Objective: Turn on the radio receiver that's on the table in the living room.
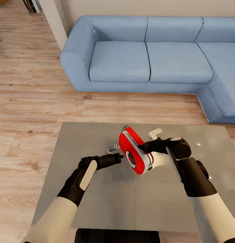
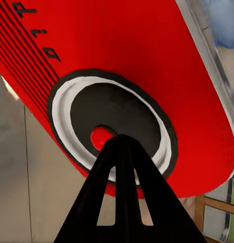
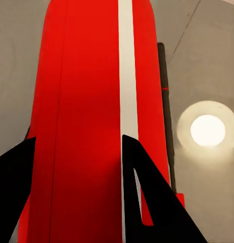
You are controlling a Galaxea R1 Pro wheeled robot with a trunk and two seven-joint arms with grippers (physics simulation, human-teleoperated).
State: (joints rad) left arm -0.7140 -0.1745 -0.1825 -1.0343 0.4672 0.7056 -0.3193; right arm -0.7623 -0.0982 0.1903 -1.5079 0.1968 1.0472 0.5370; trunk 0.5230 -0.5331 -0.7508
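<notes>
The radio receiver point(image 1: 133, 155) is held up on edge above the grey desk point(image 1: 97, 202), over the half of the desk nearer the blue sofa point(image 1: 147, 57), its round dial face turned toward the left arm; the right tool point(image 1: 141, 147) is clamped on it, one finger on each flat face, and in the right wrist view the red body with its white band point(image 3: 128, 76) runs between the two dark fingers point(image 3: 147, 202); the thin wire handle point(image 1: 125, 128) sticks out at the radio's end nearest the sofa. The left tool point(image 1: 121, 156) has its fingers together in a single point, and in the left wrist view that point point(image 2: 119, 144) is in front of the dark dial point(image 2: 114, 119), just beside the dial's red centre point(image 2: 100, 135). Small grey and white pieces point(image 1: 113, 147) lie on the desk on the sofa side of the radio; I cannot tell what they are. The sofa stands on a light wood plank floor point(image 1: 29, 101) beyond the desk.
</notes>
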